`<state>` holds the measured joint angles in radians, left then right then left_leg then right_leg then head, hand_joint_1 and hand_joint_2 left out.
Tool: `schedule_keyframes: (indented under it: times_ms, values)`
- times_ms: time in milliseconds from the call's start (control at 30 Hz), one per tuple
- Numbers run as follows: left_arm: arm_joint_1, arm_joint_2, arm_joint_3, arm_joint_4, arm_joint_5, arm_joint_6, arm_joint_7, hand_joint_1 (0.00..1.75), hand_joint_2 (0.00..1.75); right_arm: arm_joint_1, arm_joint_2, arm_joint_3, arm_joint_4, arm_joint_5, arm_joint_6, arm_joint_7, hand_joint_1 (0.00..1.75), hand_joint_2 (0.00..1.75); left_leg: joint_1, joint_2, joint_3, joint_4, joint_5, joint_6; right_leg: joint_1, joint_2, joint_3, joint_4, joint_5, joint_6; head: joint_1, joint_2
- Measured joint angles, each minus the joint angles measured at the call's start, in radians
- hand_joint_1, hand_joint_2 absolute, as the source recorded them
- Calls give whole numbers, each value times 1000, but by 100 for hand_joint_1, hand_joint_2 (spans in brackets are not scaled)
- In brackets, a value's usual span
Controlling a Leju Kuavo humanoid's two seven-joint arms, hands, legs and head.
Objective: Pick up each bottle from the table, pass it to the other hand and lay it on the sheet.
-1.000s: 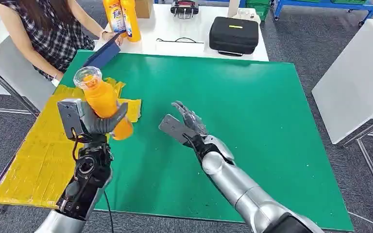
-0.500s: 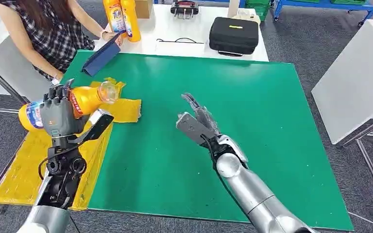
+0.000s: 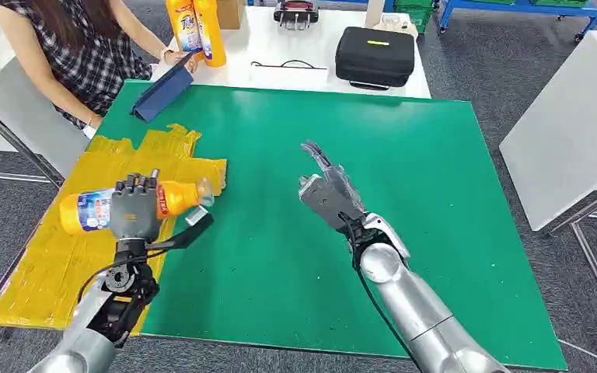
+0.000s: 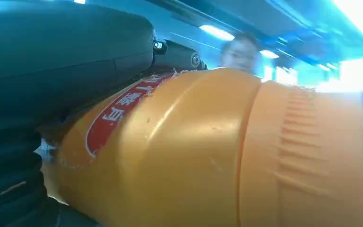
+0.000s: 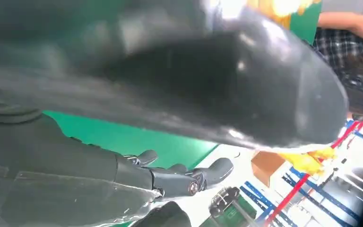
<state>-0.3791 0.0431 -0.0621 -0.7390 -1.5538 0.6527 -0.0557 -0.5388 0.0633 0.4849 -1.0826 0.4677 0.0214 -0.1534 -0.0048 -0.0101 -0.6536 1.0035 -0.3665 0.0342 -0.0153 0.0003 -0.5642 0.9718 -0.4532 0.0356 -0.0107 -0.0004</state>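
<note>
My left hand (image 3: 134, 214) grips an orange bottle (image 3: 85, 211) that lies on its side over the yellow sheet (image 3: 54, 264), its clear cap pointing toward the green mat. Whether the bottle touches the sheet I cannot tell. In the left wrist view the same orange bottle (image 4: 208, 151) with a red label sits under my dark fingers (image 4: 66, 52). Over the middle of the green mat (image 3: 404, 202) my right hand (image 3: 328, 186) hangs open with nothing in it. In the right wrist view the right hand (image 5: 170, 179) has its fingers spread.
A person (image 3: 70, 47) sits at the far left corner with a blue folder (image 3: 163, 89). Two more orange bottles (image 3: 194, 29) stand on the white table (image 3: 303, 66) behind, beside a black case (image 3: 375, 56). Another white table (image 3: 575, 132) stands at the right.
My left hand has turned the bottle from upright onto its side and lowered it over the yellow sheet. My right hand has drawn back to the right and away over the mat.
</note>
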Motion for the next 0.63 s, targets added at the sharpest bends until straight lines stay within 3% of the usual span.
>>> schedule_keyframes:
  times_ms: [133,167,200,633]
  values:
    - [-6,5,-57,54,5,0,5,175,175,1,-3,0,-5,-1,1,0,0,0,0,0,0,0,0,0,0,0,0,0,0,0,0,0]
    - [-10,7,-68,68,7,1,5,113,175,2,-4,0,-5,-1,2,0,0,0,0,0,0,0,0,0,0,0,0,0,0,0,0,0]
    - [-12,8,-74,80,16,1,2,0,0,2,-5,1,-5,-1,3,-1,0,0,0,0,0,0,0,0,0,0,0,0,0,0,0,0]
    - [-61,27,-135,210,48,1,67,0,0,2,-8,6,-5,-18,9,-3,0,0,0,0,0,0,0,0,0,0,0,0,0,0,0,0]
